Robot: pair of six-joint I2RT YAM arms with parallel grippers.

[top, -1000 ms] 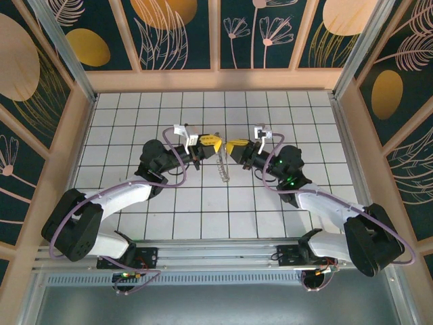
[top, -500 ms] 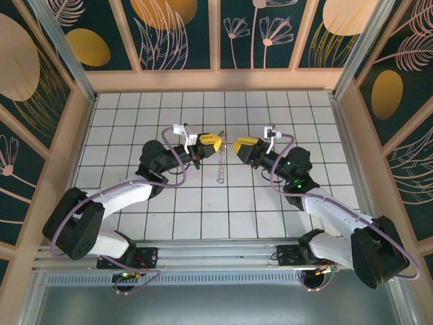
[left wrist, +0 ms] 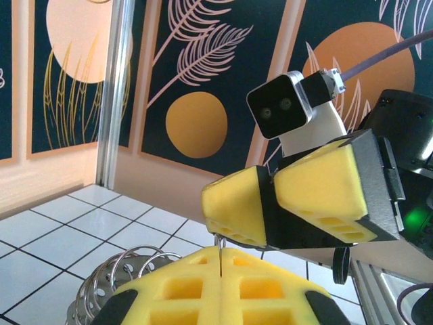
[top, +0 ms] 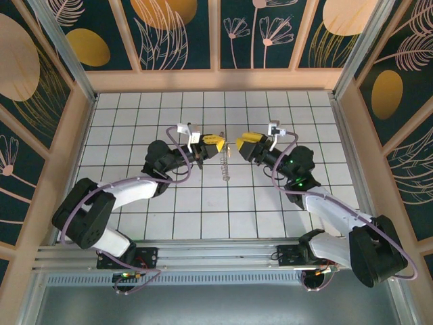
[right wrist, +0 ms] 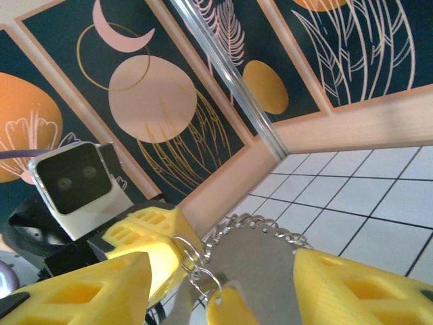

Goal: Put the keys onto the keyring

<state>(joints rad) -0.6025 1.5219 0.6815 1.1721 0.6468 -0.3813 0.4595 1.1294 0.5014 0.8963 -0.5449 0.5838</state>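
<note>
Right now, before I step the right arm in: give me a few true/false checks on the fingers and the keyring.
1. The left fingers are shut. True.
2. The keyring lies flat on the table. False: it shows edge-on in the top view, held up at the left fingers.
3. The right fingers are spread apart. True.
4. The right gripper sits by the right wall. False: it is mid-table, facing the left gripper, with the keyring between them.
</note>
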